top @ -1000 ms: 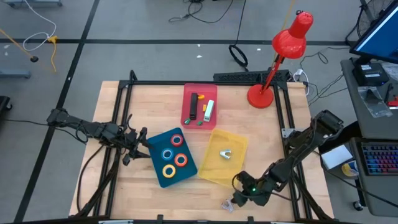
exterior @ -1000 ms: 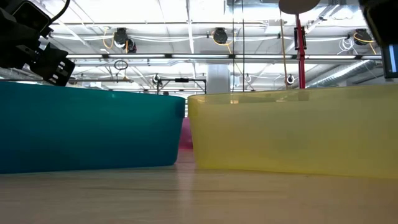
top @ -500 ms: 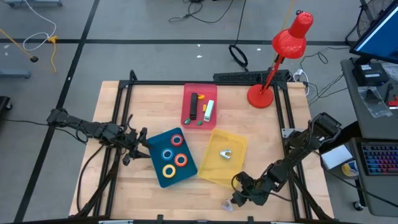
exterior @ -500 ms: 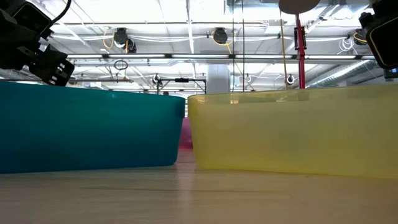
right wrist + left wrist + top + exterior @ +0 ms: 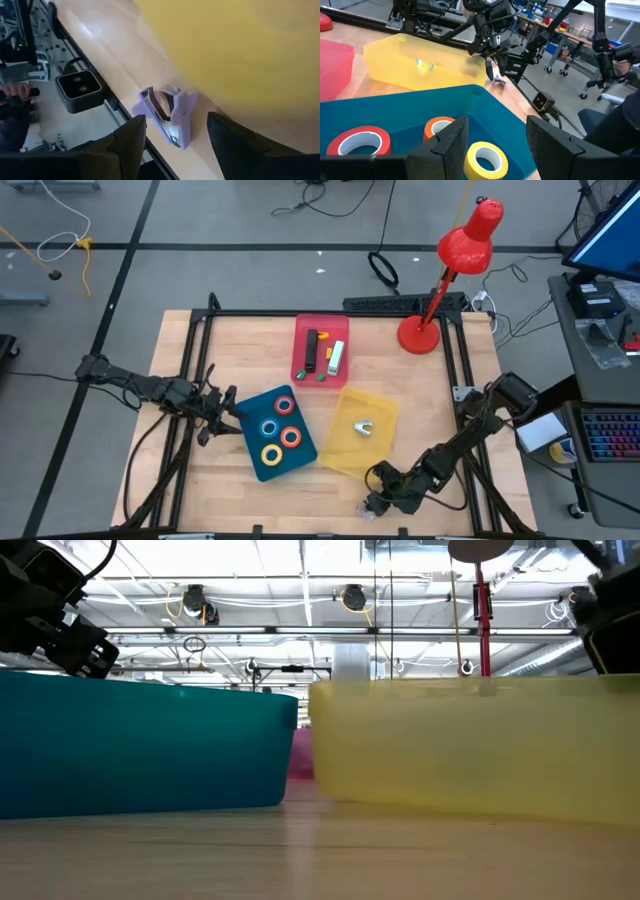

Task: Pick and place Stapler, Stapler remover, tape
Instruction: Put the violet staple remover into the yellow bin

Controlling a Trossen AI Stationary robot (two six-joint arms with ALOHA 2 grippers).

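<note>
Right gripper [image 5: 378, 500] has crept nearer purple staple remover [image 5: 167, 117], jaws apart, nothing held; pickup imminent. Left gripper [image 5: 492, 137] unmoved beside blue tray [image 5: 252, 448], jaws apart, empty.

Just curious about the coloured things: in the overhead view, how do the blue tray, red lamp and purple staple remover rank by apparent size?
1. Blue tray
2. Red lamp, roughly comparable, so unsure
3. Purple staple remover, clearly smallest
</note>
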